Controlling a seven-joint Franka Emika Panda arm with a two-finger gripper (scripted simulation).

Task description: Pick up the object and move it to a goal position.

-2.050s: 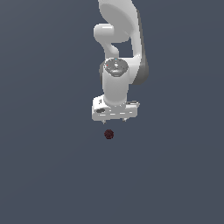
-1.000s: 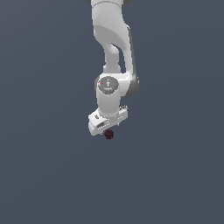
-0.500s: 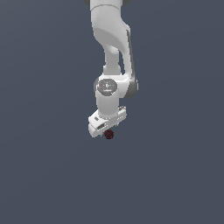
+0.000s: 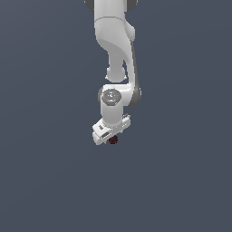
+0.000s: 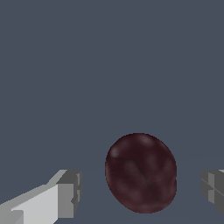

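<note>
The object, a small dark maroon ball (image 4: 113, 140) with a mottled surface, shows just under the white hand in the exterior view. My gripper (image 4: 110, 137) is lowered over it with the hand turned at an angle. In the wrist view the ball (image 5: 141, 173) fills the space between the two grey fingertips (image 5: 69, 192). A narrow gap shows on each side of it, so the gripper (image 5: 140, 189) is open around the ball and neither pad touches it. The goal position has no visible marker.
A plain dark blue-grey surface (image 4: 45, 181) fills both views. The white arm (image 4: 113, 41) rises straight up from the hand to the top of the exterior view.
Two seconds ago the gripper hung above the ball. It has come down and turned, so the ball sits between its fingers. Over the last second the hand has come further down over the ball, which has stayed still.
</note>
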